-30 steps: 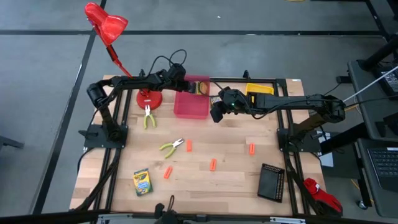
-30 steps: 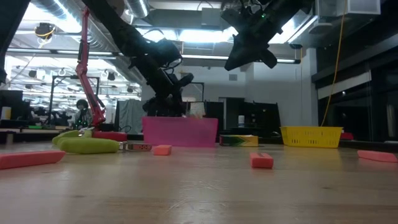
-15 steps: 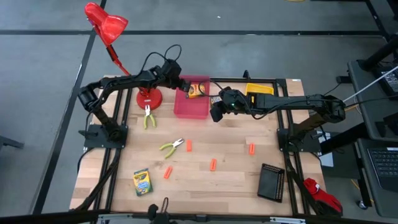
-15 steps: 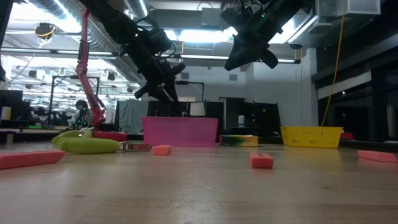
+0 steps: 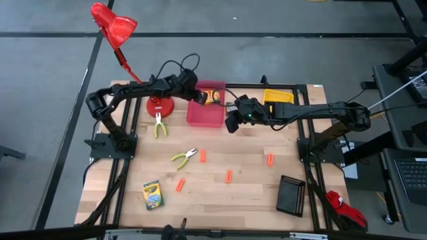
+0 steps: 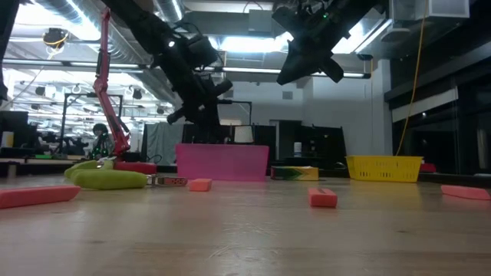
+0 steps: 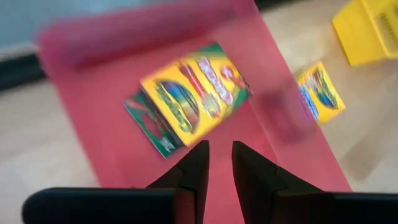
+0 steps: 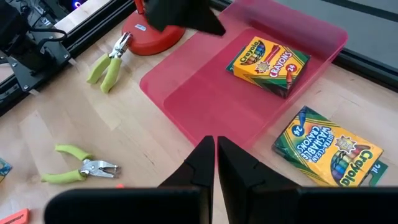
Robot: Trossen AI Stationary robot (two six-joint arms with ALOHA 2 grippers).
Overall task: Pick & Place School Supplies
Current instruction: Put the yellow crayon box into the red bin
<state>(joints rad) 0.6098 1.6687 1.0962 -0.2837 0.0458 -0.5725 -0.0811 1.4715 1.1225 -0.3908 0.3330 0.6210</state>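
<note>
the left tool point(image 5: 198, 95) hovers over the pink bin point(image 5: 204, 116), tips a narrow gap apart and pinching nothing; one crayon box point(image 7: 194, 98) lies flat inside the bin just ahead of it, long axis slantwise to the tips. the right tool point(image 5: 231, 123), pressed together and empty, hangs beside the bin, nearer the second crayon box point(image 8: 329, 151) lying on the desk point(image 5: 227, 200) just outside

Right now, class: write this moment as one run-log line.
left pincer: empty, above pink bin | crayon box: lying in bin | second crayon box: on table beside bin | right pincer: shut, empty
</note>
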